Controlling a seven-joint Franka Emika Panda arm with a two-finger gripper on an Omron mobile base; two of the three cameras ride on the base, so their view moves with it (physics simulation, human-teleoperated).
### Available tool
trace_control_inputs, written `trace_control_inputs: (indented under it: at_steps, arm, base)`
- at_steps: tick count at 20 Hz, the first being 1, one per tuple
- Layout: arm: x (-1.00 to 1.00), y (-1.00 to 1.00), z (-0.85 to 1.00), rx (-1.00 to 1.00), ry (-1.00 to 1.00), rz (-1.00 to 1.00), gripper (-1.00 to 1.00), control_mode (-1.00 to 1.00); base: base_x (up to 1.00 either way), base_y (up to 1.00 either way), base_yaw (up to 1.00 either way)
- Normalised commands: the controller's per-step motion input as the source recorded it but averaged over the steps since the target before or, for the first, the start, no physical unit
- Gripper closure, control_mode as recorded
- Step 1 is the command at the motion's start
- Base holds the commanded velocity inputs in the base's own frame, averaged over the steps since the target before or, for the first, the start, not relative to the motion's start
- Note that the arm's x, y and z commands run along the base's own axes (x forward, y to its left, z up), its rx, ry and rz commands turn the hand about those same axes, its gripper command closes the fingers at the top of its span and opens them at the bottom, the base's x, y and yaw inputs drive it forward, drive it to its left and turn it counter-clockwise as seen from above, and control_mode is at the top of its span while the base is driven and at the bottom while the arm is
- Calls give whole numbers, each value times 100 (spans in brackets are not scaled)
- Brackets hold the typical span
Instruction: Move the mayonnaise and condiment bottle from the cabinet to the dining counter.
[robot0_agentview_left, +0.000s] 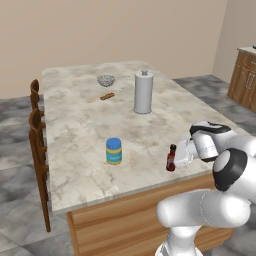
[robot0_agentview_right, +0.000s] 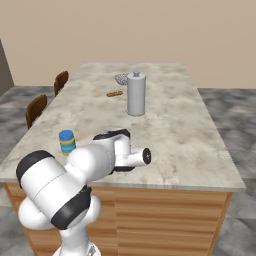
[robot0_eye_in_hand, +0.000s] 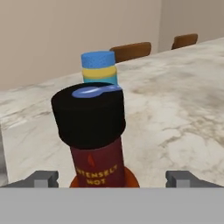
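Two task items sit on the table (robot0_agentview_left: 75, 135) now. The condiment bottle (robot0_agentview_left: 171, 158) stands upright close to the near edge, at about 5 o'clock on the top. The mayonnaise (robot0_agentview_left: 114, 151) is off at its 9 o'clock, well apart, with bare marble between. The gripper (robot0_eye_in_hand: 112, 178) has its fingers (robot0_eye_in_hand: 43, 178) spread wide, one on each side of the bottle, not clamping it. A tall grey cylinder (robot0_agentview_left: 143, 92) stands near the middle of the top, leaving lots of open room.

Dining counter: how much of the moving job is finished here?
Mostly done, it seems. The mayonnaise stands upright on the dining counter. The condiment bottle stands there too, near the front edge, between the open gripper fingers, which appear clear of it. Probably left: withdrawing the arm.
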Motion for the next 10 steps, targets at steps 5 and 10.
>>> trace_control_inputs:
  at_steps: [5,10]
  arm:
    - [-4,-7,9,2,0,1,-100,-100]
    - [-22,-23,36,9,-5,0,-100,-100]
  base:
    - [0,0,0]
    - [0,0,0]
